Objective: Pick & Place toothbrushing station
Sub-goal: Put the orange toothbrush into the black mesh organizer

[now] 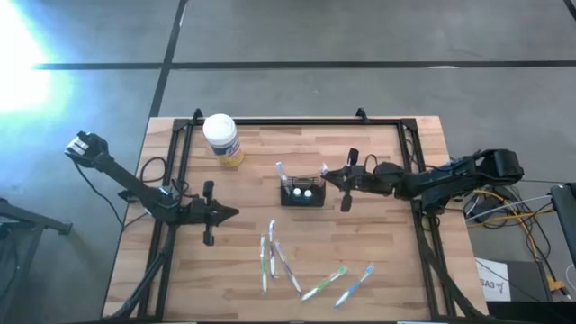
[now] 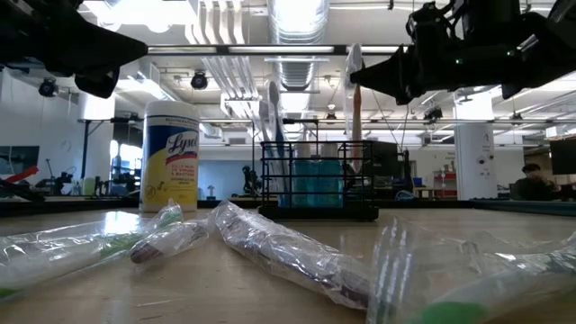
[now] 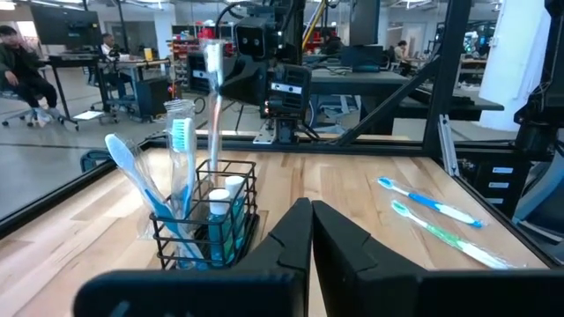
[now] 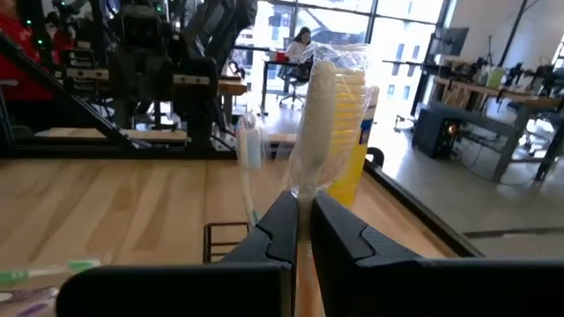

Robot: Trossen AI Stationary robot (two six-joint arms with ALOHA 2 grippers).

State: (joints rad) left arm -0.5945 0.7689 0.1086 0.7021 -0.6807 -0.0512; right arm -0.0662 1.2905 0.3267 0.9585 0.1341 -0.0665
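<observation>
Right pincer: fingers closed on a wrapped toothbrush, which stands upright between them; positioned directly over one end of the toothbrushing station.

Toothbrushing station: black wire holder, upright on the wooden counter just beneath and beside the right pincer. Holds wrapped toothbrushes standing on end and two teal bottles.

Left pincer: fingers pressed together, holding nothing; hovers over the counter well apart from the station, pointing toward it.

White-lidded wipes canister, yellow label: upright near the counter's back edge, beyond the left pincer.

Loose wrapped toothbrushes: one cluster on the counter on the near side of the station, between the two pincers; a green-handled one and a blue-handled one lie nearer the right pincer's side.
</observation>
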